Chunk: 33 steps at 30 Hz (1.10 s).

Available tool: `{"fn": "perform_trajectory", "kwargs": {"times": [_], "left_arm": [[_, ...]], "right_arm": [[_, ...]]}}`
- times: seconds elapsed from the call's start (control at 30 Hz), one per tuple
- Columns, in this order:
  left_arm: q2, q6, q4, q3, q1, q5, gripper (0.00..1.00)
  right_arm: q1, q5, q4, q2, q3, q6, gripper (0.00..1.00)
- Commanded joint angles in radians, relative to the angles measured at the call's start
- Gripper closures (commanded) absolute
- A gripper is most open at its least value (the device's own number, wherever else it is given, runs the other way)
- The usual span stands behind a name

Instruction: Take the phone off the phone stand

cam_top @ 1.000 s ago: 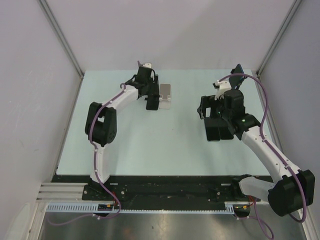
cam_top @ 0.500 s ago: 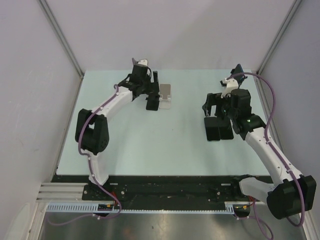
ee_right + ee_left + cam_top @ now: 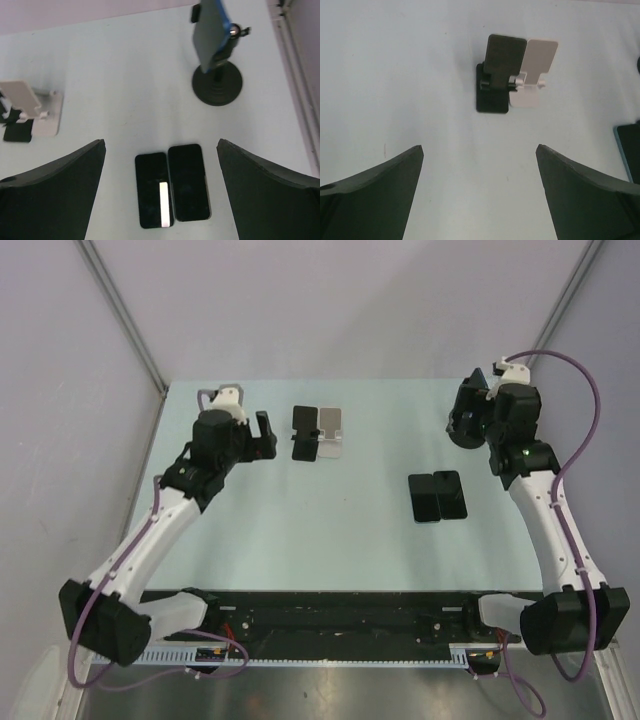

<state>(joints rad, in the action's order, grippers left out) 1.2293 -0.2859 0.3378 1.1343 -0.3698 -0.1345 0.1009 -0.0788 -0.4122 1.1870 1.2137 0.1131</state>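
Observation:
A blue-cased phone (image 3: 210,30) stands on a black round-base stand (image 3: 217,80) at the back right; in the top view my right gripper hides most of it. Two black phones (image 3: 437,497) lie flat side by side on the table, also in the right wrist view (image 3: 172,190). An empty black stand (image 3: 304,433) and an empty white stand (image 3: 331,430) sit together at the back centre, also in the left wrist view (image 3: 498,72). My left gripper (image 3: 264,432) is open and empty, left of these stands. My right gripper (image 3: 466,423) is open and empty, raised behind and to the right of the flat phones.
The table (image 3: 300,530) is pale green with grey walls on the left, back and right. A metal frame post (image 3: 290,35) runs along the right edge close to the round-base stand.
My left gripper has drawn back to the left, away from the two empty stands. My right gripper has risen and moved back right, off the two flat phones, which have stayed put.

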Motion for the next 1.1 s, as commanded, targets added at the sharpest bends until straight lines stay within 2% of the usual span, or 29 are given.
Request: {"fn": "perform_trajectory", "kwargs": {"times": [0.0,0.17,0.3,0.53,0.73,0.83,0.93,0.97,1.03,1.07], "left_arm": [[-0.155,0.059,0.007,-0.177,0.006,-0.056,0.0],[-0.223,0.105,0.006,-0.29,0.006,-0.177,0.0],[-0.24,0.122,0.0,-0.286,0.006,-0.24,0.0],[-0.238,0.111,-0.011,-0.294,0.006,-0.24,0.0],[-0.221,0.117,-0.014,-0.291,0.011,-0.249,0.0],[-0.208,0.117,-0.013,-0.289,0.02,-0.246,0.0],[-0.205,0.117,-0.014,-0.288,0.032,-0.235,0.0],[-0.203,0.116,-0.013,-0.288,0.038,-0.232,0.0],[-0.2,0.116,-0.014,-0.288,0.043,-0.225,0.0],[-0.202,0.116,-0.014,-0.288,0.048,-0.221,0.0]], "right_arm": [[-0.088,-0.098,-0.057,0.074,0.111,0.03,0.0],[-0.159,-0.03,-0.053,0.218,0.205,0.008,0.0],[-0.184,0.062,0.002,0.316,0.277,-0.091,0.0],[-0.23,0.195,0.079,0.463,0.351,-0.196,0.04],[-0.244,0.257,0.073,0.575,0.44,-0.243,0.12],[-0.251,0.289,0.076,0.628,0.477,-0.26,0.19],[-0.253,0.35,0.061,0.655,0.504,-0.274,0.34],[-0.254,0.362,0.068,0.655,0.504,-0.273,0.43],[-0.251,0.379,0.073,0.655,0.504,-0.273,0.54],[-0.253,0.382,0.073,0.655,0.504,-0.273,0.66]]}}
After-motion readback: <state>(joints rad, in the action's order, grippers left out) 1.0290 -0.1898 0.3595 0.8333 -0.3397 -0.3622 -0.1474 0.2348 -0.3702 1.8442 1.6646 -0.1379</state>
